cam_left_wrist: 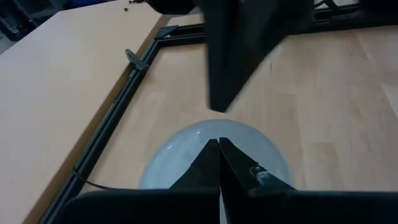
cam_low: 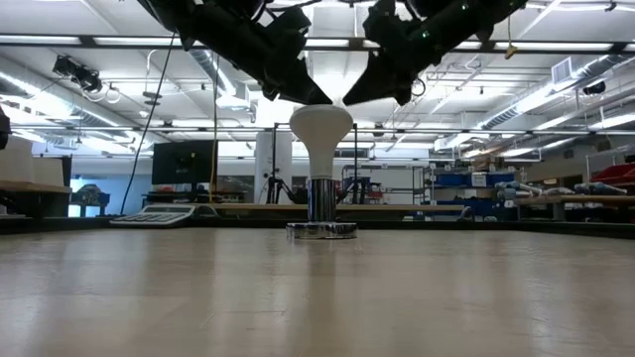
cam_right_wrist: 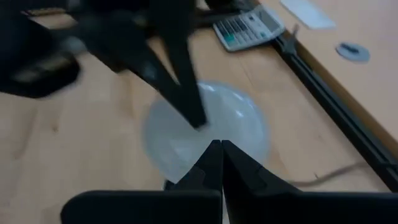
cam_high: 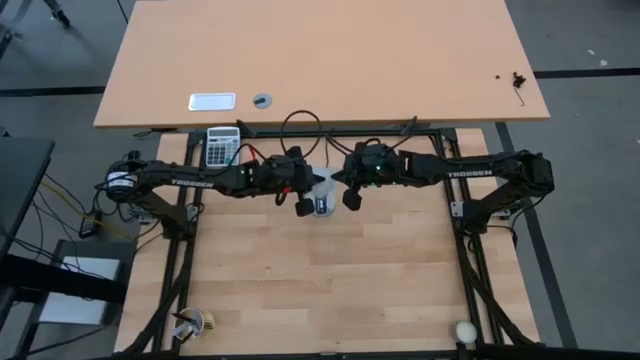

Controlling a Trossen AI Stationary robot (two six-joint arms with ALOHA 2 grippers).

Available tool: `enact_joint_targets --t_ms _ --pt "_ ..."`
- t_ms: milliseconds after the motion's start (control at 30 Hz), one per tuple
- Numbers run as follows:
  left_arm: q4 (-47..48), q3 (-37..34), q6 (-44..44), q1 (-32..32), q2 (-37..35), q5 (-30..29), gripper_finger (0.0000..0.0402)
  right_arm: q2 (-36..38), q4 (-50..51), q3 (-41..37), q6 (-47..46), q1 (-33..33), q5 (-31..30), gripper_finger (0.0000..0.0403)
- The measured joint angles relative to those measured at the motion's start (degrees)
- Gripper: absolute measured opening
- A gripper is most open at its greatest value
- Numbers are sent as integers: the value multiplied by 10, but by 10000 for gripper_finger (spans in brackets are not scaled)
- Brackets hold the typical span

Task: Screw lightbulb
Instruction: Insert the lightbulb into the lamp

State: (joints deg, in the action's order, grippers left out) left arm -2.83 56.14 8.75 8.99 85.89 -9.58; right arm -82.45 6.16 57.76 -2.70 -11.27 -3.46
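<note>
The white lightbulb (cam_low: 320, 134) stands upright, its narrow base in the round silver socket (cam_low: 320, 230) at the table's far middle. It also shows in the high view (cam_high: 322, 188). My left gripper (cam_low: 319, 98) is shut and comes slanting down from the left onto the dome's top. My right gripper (cam_low: 350, 99) is shut and comes slanting down from the right onto the dome's upper right side. Each wrist view shows the dome below that arm's own shut fingertips, in the left wrist view (cam_left_wrist: 186, 149) and in the right wrist view (cam_right_wrist: 242, 124). My left gripper has its shut fingertips (cam_right_wrist: 196, 119) on or just above the dome's top (cam_low: 316, 109), slanting down from the table's left. I cannot tell whether they touch. My right gripper has its shut fingertips (cam_left_wrist: 217, 102) at the dome's upper right side (cam_low: 344, 111), slanting down from the table's right. I cannot tell whether they touch.
A calculator (cam_high: 222, 146) lies at the far left, a black cord (cam_high: 300, 122) loops behind the socket. A cream ball (cam_high: 465, 330) lies at the near right corner and a small object (cam_high: 196, 322) at the near left. A second table (cam_high: 320, 60) stands beyond.
</note>
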Motion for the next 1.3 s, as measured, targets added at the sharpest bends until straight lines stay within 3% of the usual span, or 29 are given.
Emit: enact_joint_targets --t_ms 367,800,1133,1300 --pt "4 0 0 0 -1 -1 0 -26 -4 2 -2 -6 14 9" --pt "0 0 0 0 0 -3 0 -28 -12 0 -15 17 104 9" --pt "5 0 0 0 0 -2 0 -10 -5 0 -2 -10 23 9" --pt "5 0 0 0 0 -2 0 -10 15 0 -1 -29 17 9"
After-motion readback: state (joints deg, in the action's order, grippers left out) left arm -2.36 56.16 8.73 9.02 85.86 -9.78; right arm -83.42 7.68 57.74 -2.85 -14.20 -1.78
